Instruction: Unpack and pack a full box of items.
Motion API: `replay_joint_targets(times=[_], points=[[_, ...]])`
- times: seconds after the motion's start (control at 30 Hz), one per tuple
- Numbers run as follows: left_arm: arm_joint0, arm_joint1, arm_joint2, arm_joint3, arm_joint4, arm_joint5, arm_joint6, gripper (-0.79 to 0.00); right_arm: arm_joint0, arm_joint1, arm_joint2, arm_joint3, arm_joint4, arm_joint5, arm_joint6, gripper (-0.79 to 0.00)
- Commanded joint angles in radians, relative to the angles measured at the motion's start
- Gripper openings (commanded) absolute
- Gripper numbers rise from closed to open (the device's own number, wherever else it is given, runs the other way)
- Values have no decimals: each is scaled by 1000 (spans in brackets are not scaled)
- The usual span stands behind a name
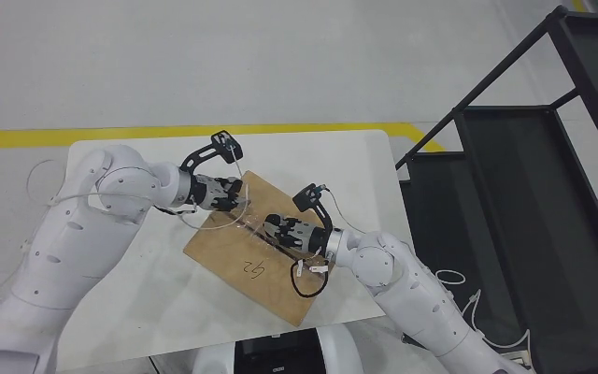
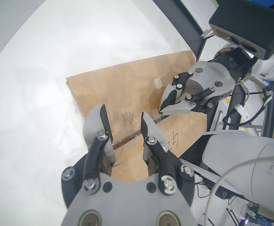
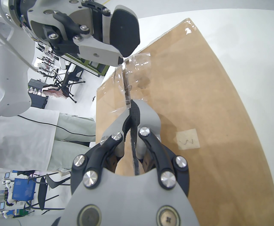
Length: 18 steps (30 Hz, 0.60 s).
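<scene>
While sitting flat and closed on the white worktop [image 1: 168,299], nearest the robot: a brown rectangular cardboard box [image 1: 271,280]. Farther in, nearly level along its centre seam, the grey right pincer [image 3: 131,104], closed tight at a strip of clear tape [image 3: 140,62]; cannot tell whether nipping any of it. Farthest, poised over that same tape, with the grey left pincer [image 2: 123,111] partly open, holding nothing.

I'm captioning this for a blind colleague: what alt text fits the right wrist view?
The right end effector, shut, has its tips at the taped centre seam of a cardboard box on a white table. The left end effector hangs over the seam's far end.
</scene>
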Motion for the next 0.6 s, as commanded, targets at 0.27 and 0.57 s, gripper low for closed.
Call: replay_joint_targets(times=[0.27, 0.57], points=[[-1, 1, 2, 10, -8, 3, 0, -486, 0, 0, 0, 0, 0, 0, 0, -785], [70, 8, 27, -18, 35, -12, 23, -483, -83, 24, 107, -57, 27, -62, -39, -785]])
